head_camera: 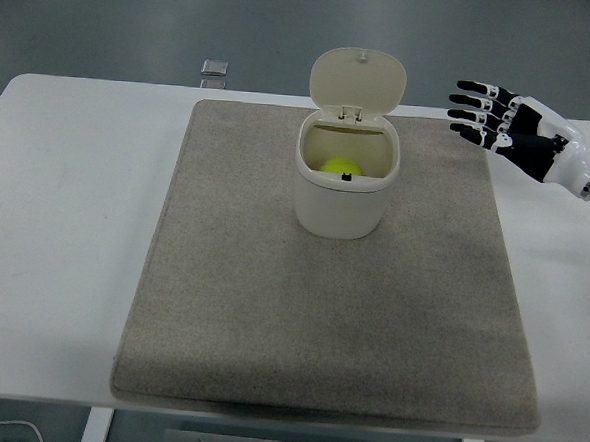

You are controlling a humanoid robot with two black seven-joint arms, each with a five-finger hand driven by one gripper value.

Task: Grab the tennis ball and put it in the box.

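Observation:
A cream box (341, 206) with its hinged lid (358, 82) standing open sits on the grey mat (270, 310) toward the back. The yellow-green tennis ball (339, 167) lies inside it, partly hidden by the front rim. My right hand (501, 125) hovers to the right of the box, well apart from it, over the mat's far right corner. Its fingers are spread and hold nothing. The left arm does not show.
A small grey square object (214, 69) lies beyond the white table's back edge, behind the mat's far left corner. The mat covers most of the tabletop, with bare white strips on both sides.

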